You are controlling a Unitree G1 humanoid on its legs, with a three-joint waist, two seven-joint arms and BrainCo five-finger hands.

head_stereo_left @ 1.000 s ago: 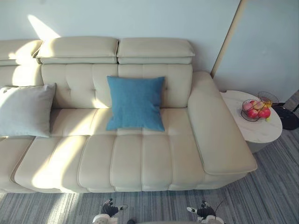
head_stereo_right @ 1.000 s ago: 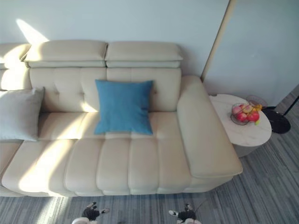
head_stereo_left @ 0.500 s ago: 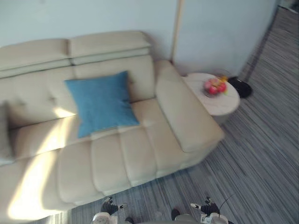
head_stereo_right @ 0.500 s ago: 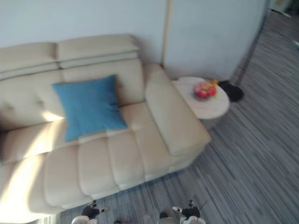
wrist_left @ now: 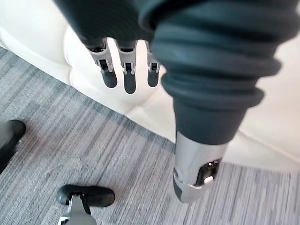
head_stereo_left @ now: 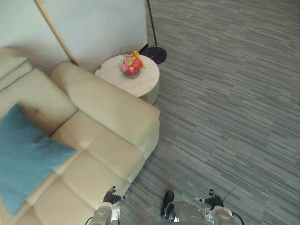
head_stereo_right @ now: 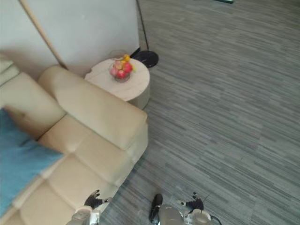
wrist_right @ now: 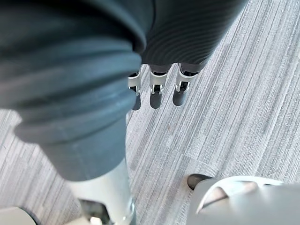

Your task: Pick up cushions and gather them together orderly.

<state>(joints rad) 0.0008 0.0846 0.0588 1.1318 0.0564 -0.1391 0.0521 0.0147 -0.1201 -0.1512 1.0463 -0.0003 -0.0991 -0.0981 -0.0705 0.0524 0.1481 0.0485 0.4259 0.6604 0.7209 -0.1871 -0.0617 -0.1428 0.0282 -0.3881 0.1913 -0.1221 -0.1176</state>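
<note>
We see the blue cushion [head_stereo_left: 23, 154] lying on the cream sofa [head_stereo_left: 103, 140], propped aslant between the seat and the backrest, with one corner pointing along the seat toward the sofa's armrest [head_stereo_left: 110, 105] and well apart from it. No hand touches it. Our left hand [wrist_left: 130, 79] hangs low in front of the sofa's front edge, where the cream upholstery meets the grey striped carpet [head_stereo_left: 225, 117]; its fingers [wrist_left: 110, 77] point straight down, relaxed, with nothing between them and the thumb. Our right hand [wrist_right: 157, 91] hangs over bare carpet, away from the sofa, its fingers [wrist_right: 180, 93] likewise straight and slack, holding nothing. In the head views both hands show at the very bottom, the left one at the sofa's front edge and the right one out over the floor. Beyond the armrest end of the sofa, just beside it, stands a round white side table [head_stereo_left: 143, 84] set close to the pale wall. On it, toward its rear edge, stands a bowl of fruit [head_stereo_left: 131, 67] filled with red pieces and a little yellow; we cannot tell what kind the yellow fruit is. Behind the table, on the carpet by the wall's corner, sits the round black lamp base [head_stereo_left: 155, 54], a thin dark pole rising from it. The carpet runs in fine grey stripes across the open floor.
</note>
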